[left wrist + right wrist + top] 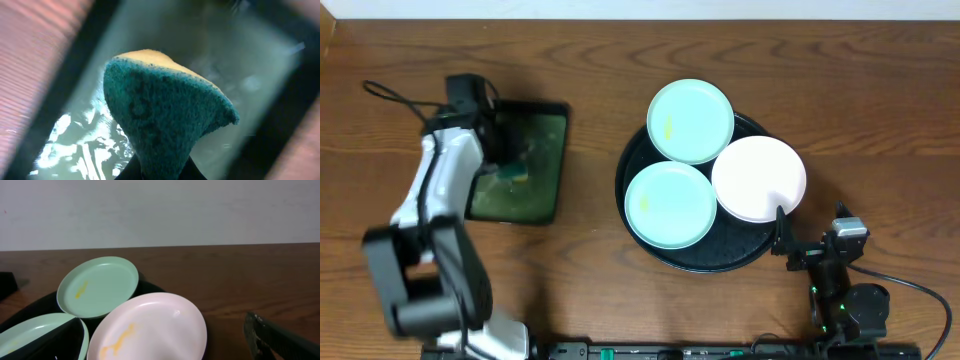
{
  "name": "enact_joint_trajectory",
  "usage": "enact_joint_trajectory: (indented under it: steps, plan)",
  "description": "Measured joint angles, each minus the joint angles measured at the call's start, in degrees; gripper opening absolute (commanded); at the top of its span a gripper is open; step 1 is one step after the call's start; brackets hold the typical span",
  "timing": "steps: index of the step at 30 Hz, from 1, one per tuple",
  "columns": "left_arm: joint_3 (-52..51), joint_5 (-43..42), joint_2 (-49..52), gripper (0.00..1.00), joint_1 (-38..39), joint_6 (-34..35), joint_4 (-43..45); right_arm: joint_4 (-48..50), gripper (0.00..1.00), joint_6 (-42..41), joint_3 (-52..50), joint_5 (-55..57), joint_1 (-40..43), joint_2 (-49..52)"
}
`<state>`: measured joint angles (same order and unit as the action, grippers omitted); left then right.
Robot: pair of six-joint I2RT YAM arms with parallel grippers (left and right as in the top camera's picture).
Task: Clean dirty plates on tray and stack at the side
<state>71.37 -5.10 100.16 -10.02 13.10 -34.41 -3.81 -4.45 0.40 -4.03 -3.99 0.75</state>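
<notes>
Left gripper (506,158) clamped on sponge (160,115) over green tray (548,180), 9 o'clock of black tray (725,258); right gripper (786,243) wide apart, empty, at its 4 o'clock. Looks like the sponge-pickup step; next, carry it to the plates (690,120) at 12, 8, 3 o'clock on the black tray.

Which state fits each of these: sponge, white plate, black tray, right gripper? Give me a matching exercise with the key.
Things:
1. sponge
2. white plate
3. black tray
4. right gripper

States:
A. open, holding nothing
B. carries all three plates
C. pinched by the left gripper over the green tray
D. overhangs the tray's right rim, with an orange smear on it

Pairs: 1-C, 2-D, 3-B, 4-A
</notes>
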Motion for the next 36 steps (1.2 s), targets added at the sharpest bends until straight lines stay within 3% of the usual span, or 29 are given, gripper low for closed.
enact_joint_trajectory:
  steps: [8,13,18,21,29,33,36]
  plan:
    - [3.32,-1.6,-18.53,0.07,0.48,0.46,4.13,0.0,0.99,0.0,0.0,0.0,0.0,0.0]
    - [-0.9,-0.63,-9.81,0.07,0.48,0.57,8.37,-0.02,0.99,0.0,0.0,0.0,0.0,0.0]
    - [-4.72,0.11,3.58,0.07,0.04,0.59,3.41,0.0,0.99,0.0,0.0,0.0,0.0,0.0]
    - [-3.98,-0.2,0.42,0.07,-0.28,0.59,2.6,0.0,0.99,0.0,0.0,0.0,0.0,0.0]
    - [1.73,-4.66,-19.8,0.07,-0.07,0.61,8.11,0.0,0.99,0.0,0.0,0.0,0.0,0.0]
    - [1.33,-2.25,-18.25,0.07,0.39,0.61,8.55,0.0,0.99,0.0,0.0,0.0,0.0,0.0]
    - [-0.72,-1.2,-9.86,0.07,0.42,0.61,7.74,0.0,0.99,0.0,0.0,0.0,0.0,0.0]
